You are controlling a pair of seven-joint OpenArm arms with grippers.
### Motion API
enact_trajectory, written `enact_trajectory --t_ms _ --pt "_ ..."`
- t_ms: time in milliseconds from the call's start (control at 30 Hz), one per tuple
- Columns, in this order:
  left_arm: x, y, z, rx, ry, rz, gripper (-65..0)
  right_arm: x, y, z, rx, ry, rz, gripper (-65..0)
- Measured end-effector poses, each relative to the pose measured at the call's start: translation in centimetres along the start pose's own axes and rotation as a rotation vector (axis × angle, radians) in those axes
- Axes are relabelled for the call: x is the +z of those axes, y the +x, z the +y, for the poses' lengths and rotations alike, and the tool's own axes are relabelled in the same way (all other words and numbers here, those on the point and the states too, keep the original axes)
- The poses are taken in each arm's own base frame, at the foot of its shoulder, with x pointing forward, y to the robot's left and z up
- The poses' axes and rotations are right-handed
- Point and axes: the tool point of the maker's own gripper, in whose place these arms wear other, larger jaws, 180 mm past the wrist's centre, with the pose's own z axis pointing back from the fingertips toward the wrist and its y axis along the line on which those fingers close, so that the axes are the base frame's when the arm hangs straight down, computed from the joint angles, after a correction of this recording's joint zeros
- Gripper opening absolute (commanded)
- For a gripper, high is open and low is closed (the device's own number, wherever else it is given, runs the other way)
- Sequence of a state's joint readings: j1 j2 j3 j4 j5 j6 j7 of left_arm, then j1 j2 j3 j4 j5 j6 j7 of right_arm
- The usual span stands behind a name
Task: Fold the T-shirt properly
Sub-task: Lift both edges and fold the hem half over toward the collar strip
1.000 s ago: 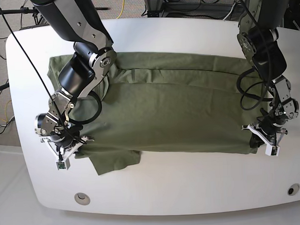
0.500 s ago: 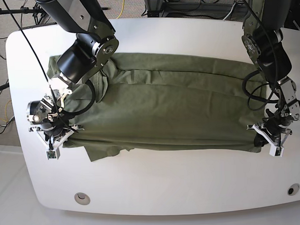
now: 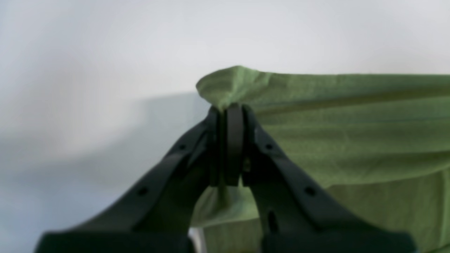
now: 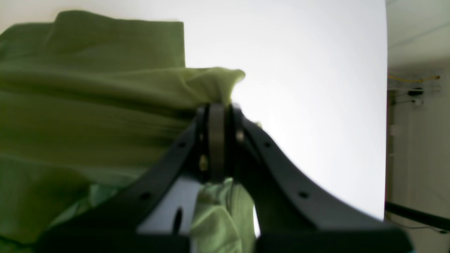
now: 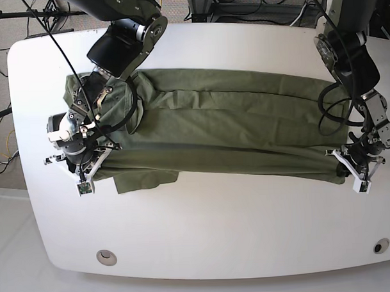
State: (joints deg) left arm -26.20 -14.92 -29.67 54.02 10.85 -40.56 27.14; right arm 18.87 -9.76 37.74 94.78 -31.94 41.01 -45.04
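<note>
Both tools grip the T-shirt [image 5: 226, 132]: left tool [image 5: 347, 171]; right tool [image 5: 88, 164].

I see the T-shirt [image 5: 226, 129] as soft olive cloth, matt, finely woven, creased in long folds. It lies on a table [image 5: 217, 235] with a smooth white top, faintly satin. My left gripper [image 3: 228, 116] looks like matt black plastic with small round holes; my right gripper [image 4: 218, 116] looks the same. The arm housings [image 5: 124, 43] look like dark plastic, with silver metal joints.
</note>
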Motion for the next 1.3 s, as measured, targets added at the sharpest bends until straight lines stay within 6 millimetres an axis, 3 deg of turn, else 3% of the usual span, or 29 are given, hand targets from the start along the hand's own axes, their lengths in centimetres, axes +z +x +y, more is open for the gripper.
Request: enact_trajectory --t_ms 133,400,700,1000,1300 --pt "1.2 1.2 -0.7 -0.045 0.027 -0.033 -63.1 0.9 -0.3 -0.2 0.03 -0.022 0.017 -65.0" --pt "3.8 1.1 -2.9 -0.13 0.075 -0.026 -62.9 2.3 -0.9 -0.9 0.059 -0.067 0.045 -65.0" --pt "6.6 2.3 -2.5 -0.193 0.141 -0.043 -62.9 3.8 -2.0 -1.7 0.067 -0.106 0.062 -65.0" --pt "7.6 0.9 -2.5 -0.219 0.157 -0.009 -62.9 5.1 -5.1 -2.0 0.077 -0.128 0.157 -65.0" --pt "8.0 -1.8 -2.5 -0.234 0.149 0.048 -62.9 5.7 -8.5 -1.5 0.088 -0.116 0.253 -65.0"
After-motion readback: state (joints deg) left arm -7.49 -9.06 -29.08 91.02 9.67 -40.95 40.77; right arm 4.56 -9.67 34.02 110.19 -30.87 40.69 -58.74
